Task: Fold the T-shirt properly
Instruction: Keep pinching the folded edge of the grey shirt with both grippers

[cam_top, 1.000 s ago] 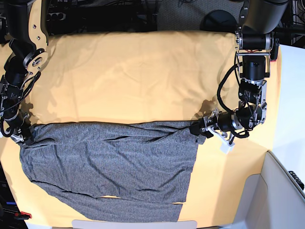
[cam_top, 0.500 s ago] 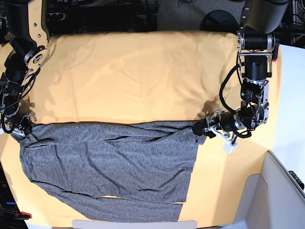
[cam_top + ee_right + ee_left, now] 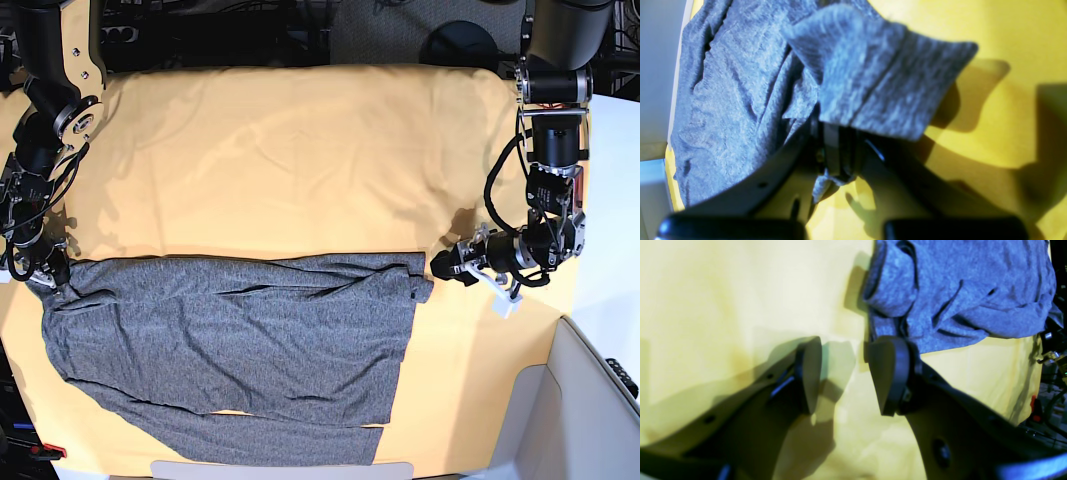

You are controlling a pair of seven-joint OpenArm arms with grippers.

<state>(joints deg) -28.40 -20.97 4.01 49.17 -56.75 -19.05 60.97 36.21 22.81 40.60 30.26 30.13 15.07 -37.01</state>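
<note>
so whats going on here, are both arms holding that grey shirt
No, only one. A two-armed robot is folding a grey T-shirt spread on a yellow-orange cloth. The right gripper is shut on a corner of the shirt at its edge. The left gripper is open over the cloth just beside the shirt's other end, holding nothing. The shirt lies folded lengthwise, with one sleeve along the near side.

The T-shirt (image 3: 240,340) is heathered dark-grey knit, thin and wrinkled, without print. It lies spread flat across the near half of the surface, folded lengthwise, a long sleeve running along its near edge. One far corner is lifted and bunched.
</note>
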